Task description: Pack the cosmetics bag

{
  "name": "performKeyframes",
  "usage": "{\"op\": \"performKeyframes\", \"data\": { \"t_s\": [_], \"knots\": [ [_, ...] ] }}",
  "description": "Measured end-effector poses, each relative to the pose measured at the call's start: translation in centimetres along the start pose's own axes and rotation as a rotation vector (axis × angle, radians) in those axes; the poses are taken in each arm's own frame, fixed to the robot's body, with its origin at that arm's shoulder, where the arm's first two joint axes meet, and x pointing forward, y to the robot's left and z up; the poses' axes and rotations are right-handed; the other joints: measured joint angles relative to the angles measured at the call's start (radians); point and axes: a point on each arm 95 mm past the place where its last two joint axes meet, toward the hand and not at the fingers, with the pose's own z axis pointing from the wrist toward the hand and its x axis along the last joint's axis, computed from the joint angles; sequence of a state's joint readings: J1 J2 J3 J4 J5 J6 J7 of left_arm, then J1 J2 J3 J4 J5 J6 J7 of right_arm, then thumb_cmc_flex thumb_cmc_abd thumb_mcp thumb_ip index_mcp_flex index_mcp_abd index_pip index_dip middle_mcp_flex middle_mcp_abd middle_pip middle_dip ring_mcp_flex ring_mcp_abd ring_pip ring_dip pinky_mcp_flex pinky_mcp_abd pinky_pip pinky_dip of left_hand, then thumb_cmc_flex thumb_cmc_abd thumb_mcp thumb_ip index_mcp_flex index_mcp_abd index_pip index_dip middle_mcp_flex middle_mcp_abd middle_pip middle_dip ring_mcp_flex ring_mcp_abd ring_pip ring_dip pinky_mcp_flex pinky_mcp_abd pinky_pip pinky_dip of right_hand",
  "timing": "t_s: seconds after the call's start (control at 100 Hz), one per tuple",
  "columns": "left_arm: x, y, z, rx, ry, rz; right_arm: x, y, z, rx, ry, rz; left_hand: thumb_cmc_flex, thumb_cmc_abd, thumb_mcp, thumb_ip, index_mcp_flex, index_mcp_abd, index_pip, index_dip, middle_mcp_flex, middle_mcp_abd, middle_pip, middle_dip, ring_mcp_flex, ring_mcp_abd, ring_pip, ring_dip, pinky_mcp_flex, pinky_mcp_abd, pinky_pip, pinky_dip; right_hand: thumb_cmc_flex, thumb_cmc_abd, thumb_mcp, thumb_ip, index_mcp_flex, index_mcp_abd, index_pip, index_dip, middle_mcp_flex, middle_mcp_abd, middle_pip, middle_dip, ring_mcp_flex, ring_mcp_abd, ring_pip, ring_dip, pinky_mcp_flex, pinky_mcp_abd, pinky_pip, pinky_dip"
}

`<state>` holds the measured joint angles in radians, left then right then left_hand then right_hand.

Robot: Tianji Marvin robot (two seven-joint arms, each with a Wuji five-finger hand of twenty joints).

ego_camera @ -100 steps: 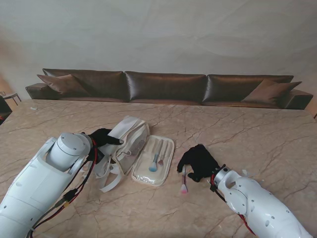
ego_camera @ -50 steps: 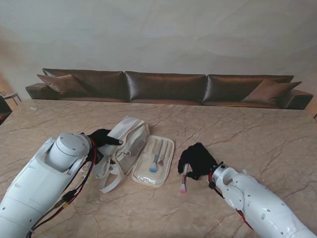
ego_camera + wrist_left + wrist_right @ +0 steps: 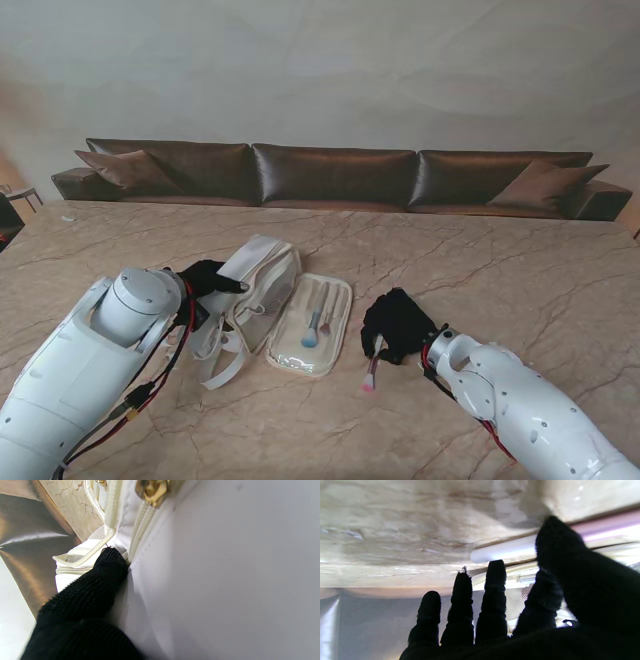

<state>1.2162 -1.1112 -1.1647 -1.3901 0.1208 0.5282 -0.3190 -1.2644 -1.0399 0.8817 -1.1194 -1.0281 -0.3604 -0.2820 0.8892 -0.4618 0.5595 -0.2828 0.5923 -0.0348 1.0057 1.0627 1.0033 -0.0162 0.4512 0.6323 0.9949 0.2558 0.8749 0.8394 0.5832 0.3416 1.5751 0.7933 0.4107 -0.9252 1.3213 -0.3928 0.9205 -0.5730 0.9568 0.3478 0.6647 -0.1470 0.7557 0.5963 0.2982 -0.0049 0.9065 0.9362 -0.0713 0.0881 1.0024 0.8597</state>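
Note:
The white cosmetics bag [image 3: 258, 285] lies left of centre with its straps trailing toward me. My left hand [image 3: 207, 277] grips its left edge; in the left wrist view a gloved finger [image 3: 100, 585] presses by the zipper and the bag's wall [image 3: 212, 567] fills the picture. A clear pouch [image 3: 335, 300] holding two brushes lies right of the bag. A pink-tipped brush [image 3: 370, 372] lies tilted on the table. My right hand [image 3: 398, 322] rests around its handle end, fingers spread. In the right wrist view the thumb [image 3: 560, 545] rests on the white-pink handle [image 3: 505, 551].
The marble table [image 3: 520, 270] stretches wide to the right and far side. A brown sofa [image 3: 330, 175] runs behind the table's far edge. A gold zipper pull [image 3: 152, 490] sits at the bag's opening.
My right hand has sunk slightly lower over the brush handle, and the brush has tilted slightly. The left hand and bag have not moved.

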Motion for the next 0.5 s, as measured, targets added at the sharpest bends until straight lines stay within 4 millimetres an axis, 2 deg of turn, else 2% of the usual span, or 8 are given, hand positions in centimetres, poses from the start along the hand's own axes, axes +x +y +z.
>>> {"op": "performKeyframes", "data": {
  "t_s": [0.1,0.16,0.21,0.28,0.38,0.5],
  "knots": [
    [0.01,0.02,0.01,0.001,-0.001,0.000,-0.01,0.16,0.01,0.038,0.024,-0.012,0.000,0.000,0.000,0.000,0.000,0.000,0.000,0.000,0.000,0.000,0.000,0.001,0.000,0.000,0.000,0.000,0.000,0.000,0.000,0.000,0.004,0.075,-0.001,0.012,-0.059,0.002,-0.077,0.221,-0.042,0.000,0.023,0.037,-0.026,0.000,0.006,-0.004,0.000,-0.004,-0.039,-0.011],
    [0.03,0.04,0.02,0.000,-0.001,0.000,0.00,0.19,0.00,0.042,0.030,-0.009,0.000,0.000,0.000,0.000,0.000,0.000,0.000,0.000,0.000,0.000,0.000,0.005,0.000,0.000,0.000,0.000,0.000,0.000,0.000,0.000,0.010,0.084,-0.001,0.027,-0.061,0.006,-0.102,0.286,-0.041,-0.016,0.089,0.109,-0.026,0.000,0.052,0.025,0.000,-0.007,-0.044,-0.011],
    [0.04,0.04,0.02,0.000,0.000,-0.001,0.04,0.19,-0.03,0.040,0.037,-0.006,0.000,0.000,0.000,0.000,0.000,0.000,0.000,0.000,0.000,0.000,0.000,0.008,0.000,0.000,0.000,0.000,0.000,0.000,0.000,0.000,0.011,0.085,-0.014,0.033,-0.061,0.006,-0.116,0.307,-0.026,-0.032,0.123,0.198,-0.006,0.000,0.088,0.070,0.000,-0.013,-0.044,-0.010],
    [0.06,0.06,0.02,-0.001,0.000,-0.001,0.12,0.17,-0.14,0.029,0.051,0.004,0.000,0.000,0.000,0.000,0.000,0.000,0.000,0.000,0.000,0.000,0.000,0.009,0.000,0.000,0.000,0.000,0.000,0.000,0.000,0.000,0.005,0.085,-0.016,0.030,-0.058,0.006,-0.122,0.323,0.091,-0.067,0.127,0.300,0.065,-0.001,0.122,0.111,0.000,-0.014,-0.025,-0.009],
    [0.09,0.07,0.03,-0.003,0.000,-0.002,0.11,0.30,-0.29,0.007,0.053,0.048,0.000,0.000,0.000,0.000,0.000,0.000,0.000,0.000,0.000,0.000,0.000,0.009,0.000,0.000,0.000,0.000,-0.006,0.000,0.000,0.000,-0.002,0.085,-0.018,0.027,-0.058,0.007,-0.122,0.323,0.199,-0.087,0.129,0.367,0.126,-0.007,0.129,0.129,0.000,-0.014,-0.012,-0.009],
    [0.08,0.08,0.03,-0.003,-0.001,-0.004,0.09,0.61,-0.45,-0.012,0.041,0.107,0.000,0.000,0.000,0.000,0.000,0.000,0.000,0.000,0.000,0.000,0.000,0.009,0.000,0.000,0.000,0.000,-0.010,0.000,-0.006,0.000,0.012,0.086,-0.016,0.034,-0.056,-0.002,-0.122,0.323,0.270,-0.089,0.100,0.354,0.170,-0.007,0.129,0.131,0.000,-0.011,-0.006,-0.011]
  ]
}}
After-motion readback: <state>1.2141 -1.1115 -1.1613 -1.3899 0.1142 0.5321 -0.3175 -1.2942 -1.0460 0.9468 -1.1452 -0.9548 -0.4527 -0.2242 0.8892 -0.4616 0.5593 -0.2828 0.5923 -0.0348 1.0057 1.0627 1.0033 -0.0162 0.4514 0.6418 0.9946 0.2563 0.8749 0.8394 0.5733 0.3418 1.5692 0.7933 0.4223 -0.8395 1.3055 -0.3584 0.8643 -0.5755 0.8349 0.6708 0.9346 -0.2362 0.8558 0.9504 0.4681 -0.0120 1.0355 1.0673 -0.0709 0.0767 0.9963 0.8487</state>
